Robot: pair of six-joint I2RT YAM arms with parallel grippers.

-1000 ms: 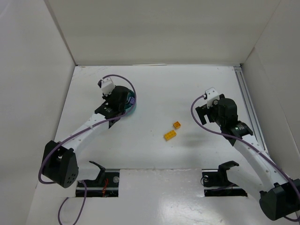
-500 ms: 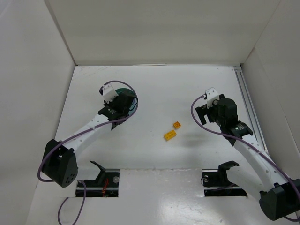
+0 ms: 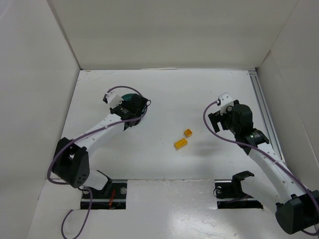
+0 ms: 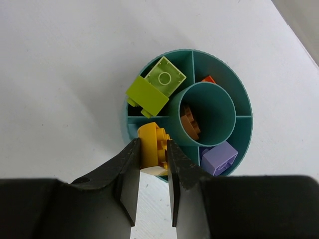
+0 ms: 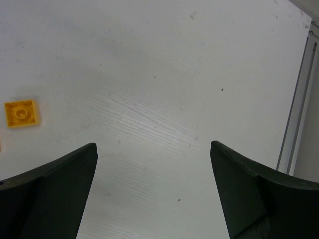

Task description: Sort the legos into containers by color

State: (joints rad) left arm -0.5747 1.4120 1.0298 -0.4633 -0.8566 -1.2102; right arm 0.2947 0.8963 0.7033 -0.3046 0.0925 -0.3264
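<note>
In the left wrist view the round teal dish (image 4: 245, 107) lies just beyond my fingers. Its containers hold lime green legos (image 4: 154, 85), an orange-red bit (image 4: 209, 78), a purple lego (image 4: 219, 157) and, in the central cup, a brown one (image 4: 189, 124). My left gripper (image 4: 152, 145) is shut on a yellow lego (image 4: 148, 135), held over the dish's near-left edge. From above, that gripper (image 3: 130, 108) hides most of the dish (image 3: 130, 96). Two yellow legos (image 3: 188, 132) (image 3: 181, 144) lie on the table's middle. My right gripper (image 5: 153, 145) hangs open above bare table, one yellow lego (image 5: 21, 113) to its left.
White walls close in the table on the left, back and right. A metal rail (image 3: 261, 109) runs along the right edge and also shows in the right wrist view (image 5: 299, 99).
My left arm has swung and its wrist has shifted over the dish, still holding the yellow lego. The right arm and the two loose yellow legos have not moved.
</note>
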